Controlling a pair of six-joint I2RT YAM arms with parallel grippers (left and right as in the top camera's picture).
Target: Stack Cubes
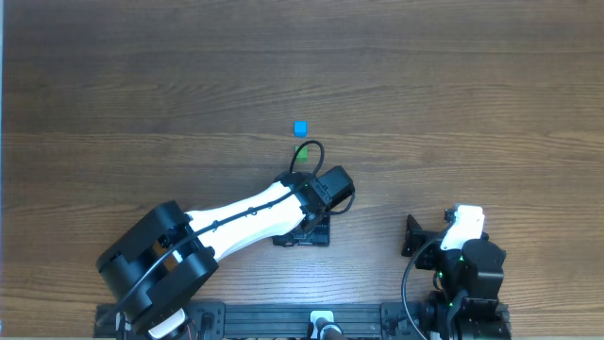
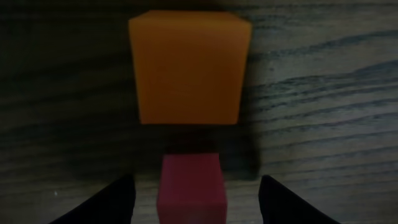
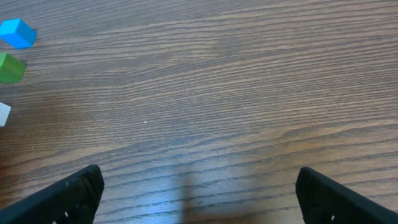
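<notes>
The left pincer hangs low over the table with its fingers apart. A red cube lies between them, touching neither (a gap shows on each side). An orange cube sits just beyond the red one. The blue cube and green cube lie close together, farther up the table from that arm. The right pincer, also spread open, holds nothing and sits near its own base, well apart from the cubes.

The table is evenly bright from above, faintly glaring in the right wrist view, deeply shadowed in the left.
</notes>
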